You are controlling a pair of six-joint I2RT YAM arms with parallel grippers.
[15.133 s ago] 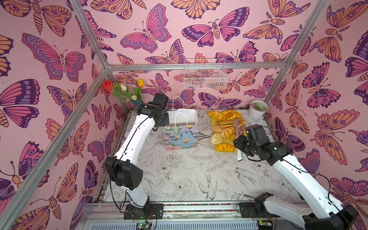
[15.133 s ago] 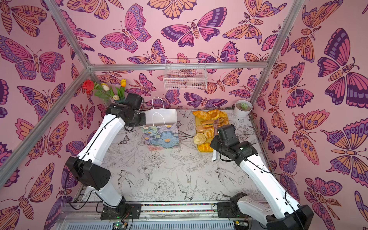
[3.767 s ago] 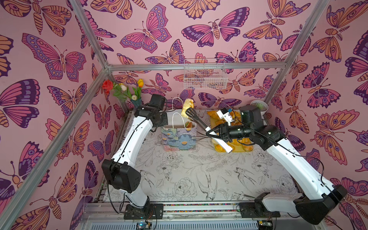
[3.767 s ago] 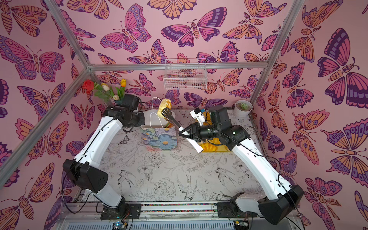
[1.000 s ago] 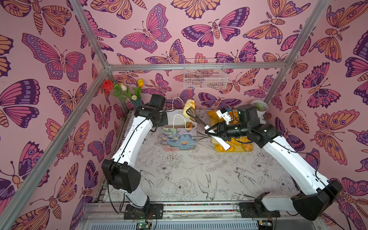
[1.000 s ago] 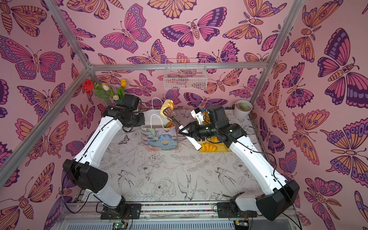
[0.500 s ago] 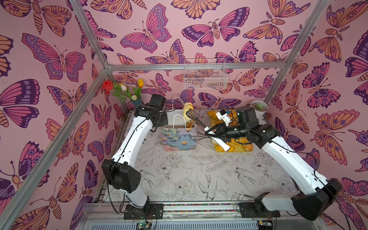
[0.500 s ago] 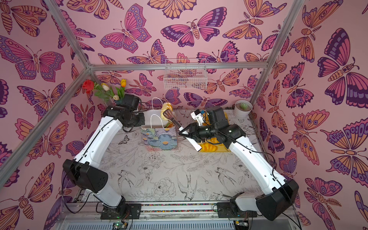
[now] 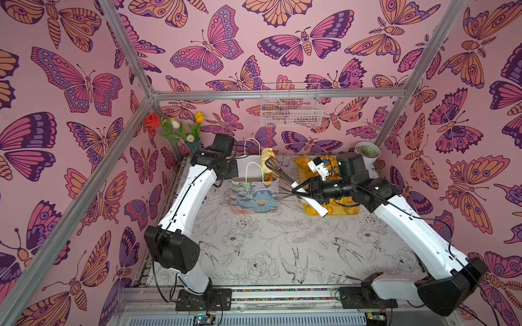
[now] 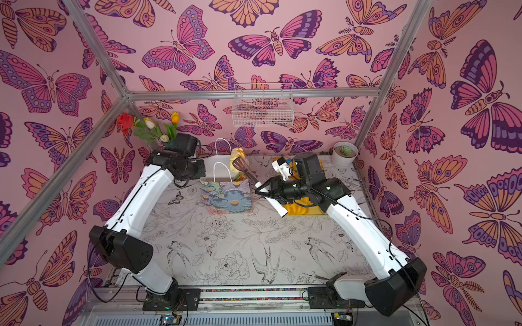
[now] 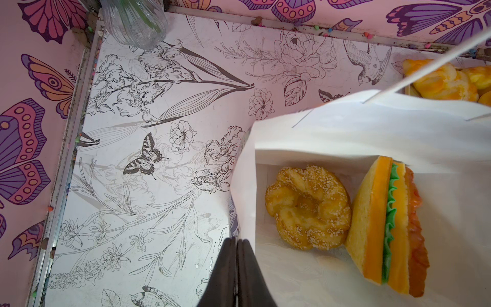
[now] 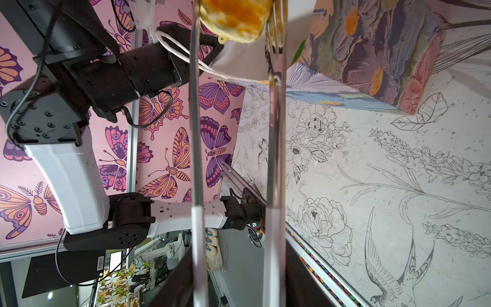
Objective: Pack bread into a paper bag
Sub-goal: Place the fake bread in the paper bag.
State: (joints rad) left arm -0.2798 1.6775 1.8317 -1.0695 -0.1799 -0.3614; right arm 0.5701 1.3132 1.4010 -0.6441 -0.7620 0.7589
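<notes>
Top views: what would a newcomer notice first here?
The butterfly walls shout loudest, wrapping the whole cell. Next, at the back of the table, the right gripper holds tongs with a yellow pastry at the mouth of the flowered paper bag, whose rim the left gripper pinches. The left wrist view shows a seeded roll and sandwich already inside.

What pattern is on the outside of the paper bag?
Painted blue-green flowers with orange centres cover the paper bag; it shows best in a top view.
</notes>
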